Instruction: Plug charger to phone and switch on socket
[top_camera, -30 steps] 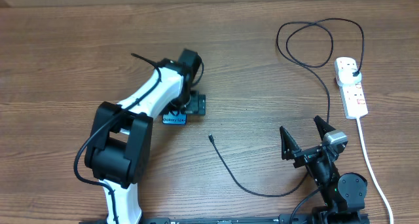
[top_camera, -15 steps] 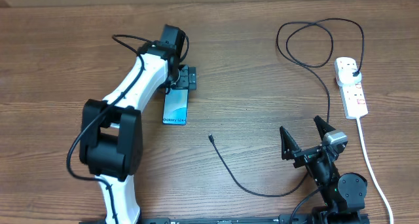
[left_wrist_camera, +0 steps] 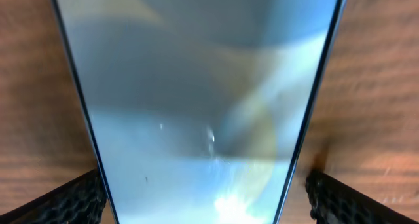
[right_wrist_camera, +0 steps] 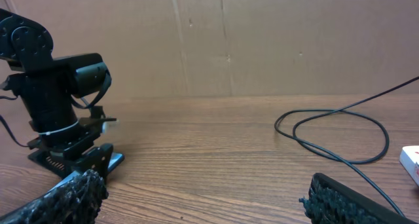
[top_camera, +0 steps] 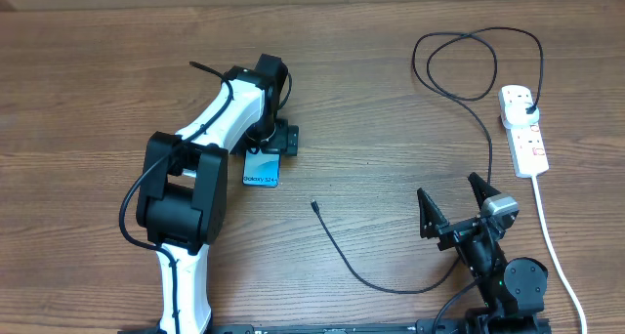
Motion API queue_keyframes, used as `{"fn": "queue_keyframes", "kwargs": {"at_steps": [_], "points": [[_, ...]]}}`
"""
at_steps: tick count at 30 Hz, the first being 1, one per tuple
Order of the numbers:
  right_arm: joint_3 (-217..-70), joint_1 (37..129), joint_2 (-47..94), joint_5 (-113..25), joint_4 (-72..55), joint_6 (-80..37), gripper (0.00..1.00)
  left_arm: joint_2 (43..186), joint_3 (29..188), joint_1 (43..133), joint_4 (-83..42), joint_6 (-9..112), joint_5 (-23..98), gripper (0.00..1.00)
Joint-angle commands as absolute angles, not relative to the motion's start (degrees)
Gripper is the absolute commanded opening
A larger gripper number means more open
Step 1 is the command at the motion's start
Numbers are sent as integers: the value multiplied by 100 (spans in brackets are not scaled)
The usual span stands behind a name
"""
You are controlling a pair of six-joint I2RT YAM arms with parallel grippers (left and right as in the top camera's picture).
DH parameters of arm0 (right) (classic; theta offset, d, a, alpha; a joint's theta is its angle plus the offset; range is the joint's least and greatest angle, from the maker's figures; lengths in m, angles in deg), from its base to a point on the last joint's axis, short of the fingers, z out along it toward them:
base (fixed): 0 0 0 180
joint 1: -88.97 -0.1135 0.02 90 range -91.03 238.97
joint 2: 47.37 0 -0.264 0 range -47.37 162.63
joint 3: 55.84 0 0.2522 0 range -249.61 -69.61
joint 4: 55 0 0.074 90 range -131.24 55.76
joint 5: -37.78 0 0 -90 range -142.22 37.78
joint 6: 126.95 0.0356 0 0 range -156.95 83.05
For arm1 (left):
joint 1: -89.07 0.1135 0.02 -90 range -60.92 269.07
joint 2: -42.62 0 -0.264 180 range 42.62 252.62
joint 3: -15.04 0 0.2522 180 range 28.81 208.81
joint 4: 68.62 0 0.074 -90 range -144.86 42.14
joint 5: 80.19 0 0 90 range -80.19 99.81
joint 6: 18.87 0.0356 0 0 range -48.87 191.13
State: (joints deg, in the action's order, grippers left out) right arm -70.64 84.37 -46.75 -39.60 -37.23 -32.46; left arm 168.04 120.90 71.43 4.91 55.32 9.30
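Observation:
The phone (top_camera: 262, 170) lies flat on the wooden table, its "Galaxy" text at the near short edge. My left gripper (top_camera: 272, 139) stands open over the phone's far end, one finger on each long side. In the left wrist view the light blue screen (left_wrist_camera: 196, 99) fills the frame between the fingers (left_wrist_camera: 69, 201). The charger (top_camera: 363, 275) runs from its small tip (top_camera: 314, 206) round to a black plug (top_camera: 528, 107) sitting on the socket (top_camera: 525, 134) at the right. My right gripper (top_camera: 454, 203) is open and empty, near the front edge.
The charger's cable makes a large loop (top_camera: 477, 62) at the back right, seen also as the loop (right_wrist_camera: 340, 119) in the right wrist view. A thick white cord (top_camera: 559, 251) runs from the socket to the front edge. A cardboard wall (right_wrist_camera: 262, 40) stands behind the table.
The left gripper first drew back toward the far side, uncovering most of the phone, then came back over its far end. The phone, the charger and the right arm have not moved.

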Motion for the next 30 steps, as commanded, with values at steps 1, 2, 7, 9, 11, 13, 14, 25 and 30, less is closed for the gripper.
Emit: {"fn": "queue_keyframes", "kwargs": {"at_steps": [1, 2, 7, 9, 11, 13, 14, 25, 30], "points": [[-7005, 8415, -4721, -4010, -3751, -3252, 100, 17257, 11882, 7105, 666, 5695, 902, 100], [-7005, 8415, -4721, -4010, -3751, -3252, 100, 17257, 11882, 7105, 673, 5695, 956, 100], [-7005, 8415, -4721, -4010, -3751, -3252, 100, 17244, 11900, 7105, 635, 5560, 985, 100], [-7005, 8415, -4721, -4010, -3751, -3252, 100, 17222, 11911, 7108, 570, 5521, 983, 100], [-7005, 8415, -4721, -4010, -3751, -3252, 100, 17213, 11937, 7112, 509, 5422, 969, 100], [-7005, 8415, -4721, -4010, -3751, -3252, 100, 17213, 11987, 7118, 447, 5394, 972, 100], [-7005, 8415, -4721, -4010, -3751, -3252, 100, 17213, 12013, 7118, 393, 5396, 969, 100], [-7005, 8415, -4721, -4010, -3749, -3252, 100, 16815, 12411, 7186, 576, 5090, 725, 100], [-7005, 8415, -4721, -4010, -3751, -3252, 100, 15917, 12411, 7204, 526, 5221, 539, 100]]}}
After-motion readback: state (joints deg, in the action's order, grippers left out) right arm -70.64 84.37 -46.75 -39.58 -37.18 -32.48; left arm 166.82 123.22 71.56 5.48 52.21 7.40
